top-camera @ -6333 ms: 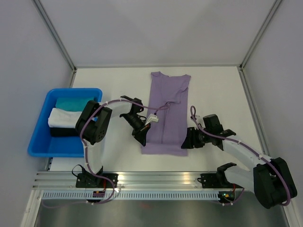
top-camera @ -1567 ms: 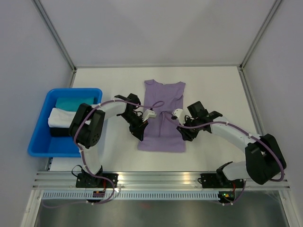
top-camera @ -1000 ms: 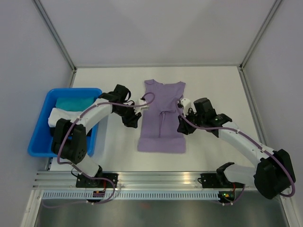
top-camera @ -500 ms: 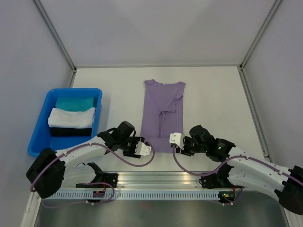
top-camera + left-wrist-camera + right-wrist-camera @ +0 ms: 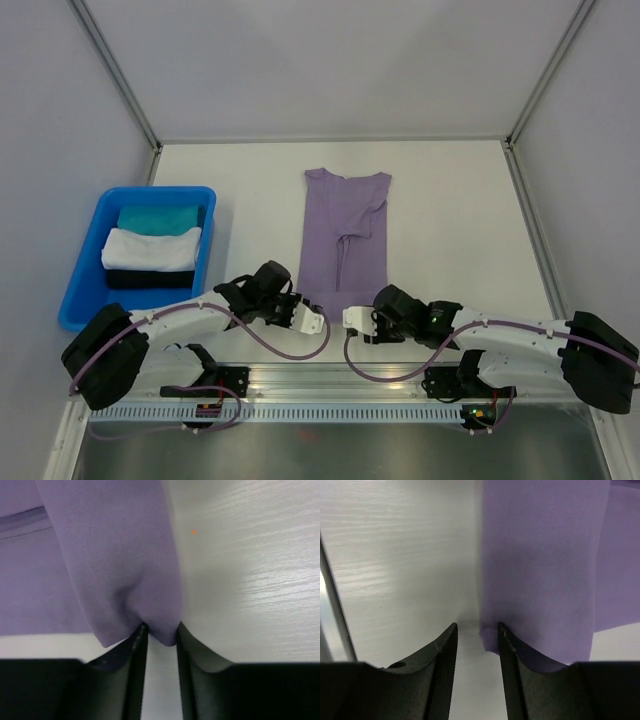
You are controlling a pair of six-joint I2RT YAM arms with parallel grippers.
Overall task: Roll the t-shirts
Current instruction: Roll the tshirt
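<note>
The lavender t-shirt (image 5: 345, 235) lies flat and folded narrow on the white table, collar at the far end. My left gripper (image 5: 299, 303) sits low at the hem's near-left corner. In the left wrist view the t-shirt (image 5: 115, 555) bunches into a small fold between my left gripper's (image 5: 161, 632) fingertips. My right gripper (image 5: 386, 311) is at the near-right hem corner. In the right wrist view my right gripper (image 5: 477, 630) stands open, the t-shirt (image 5: 545, 555) edge just inside the right finger (image 5: 512, 650) and bare table in the gap.
A blue bin (image 5: 85, 300) at the left holds a teal cloth bundle (image 5: 157, 218), a white one (image 5: 150, 248) and a dark one (image 5: 150, 278). The aluminium rail (image 5: 330, 385) runs along the near edge, right behind both grippers.
Both arms came down a little at the shirt's near hem corners. The left jaws widened, then began closing on the corner fold. The right jaws narrowed.
</note>
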